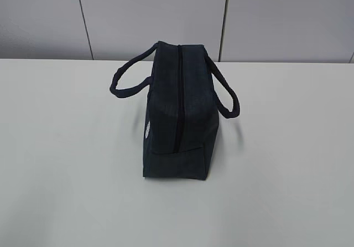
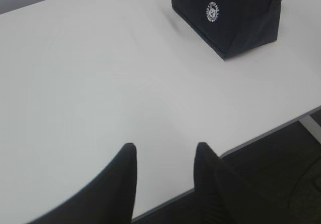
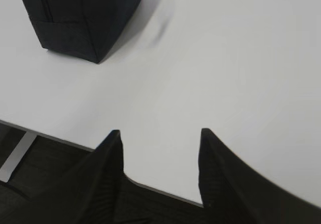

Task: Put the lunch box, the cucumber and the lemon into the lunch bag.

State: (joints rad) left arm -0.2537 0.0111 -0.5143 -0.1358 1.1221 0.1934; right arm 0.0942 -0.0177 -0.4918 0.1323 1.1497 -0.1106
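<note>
The dark navy lunch bag (image 1: 178, 111) stands in the middle of the white table (image 1: 61, 164), its top zipper shut and its two loop handles spread to either side. It also shows at the top of the left wrist view (image 2: 228, 15), with its white round logo, and at the top left of the right wrist view (image 3: 75, 18). My left gripper (image 2: 165, 151) is open and empty over the table's front edge. My right gripper (image 3: 159, 136) is open and empty over the front edge too. Lunch box, cucumber and lemon are out of view. Neither gripper shows in the exterior view.
A grey panelled wall (image 1: 166, 14) stands behind the table. The table's front edge (image 2: 271, 133) and a metal leg (image 3: 15, 158) show below the grippers, with dark floor beneath.
</note>
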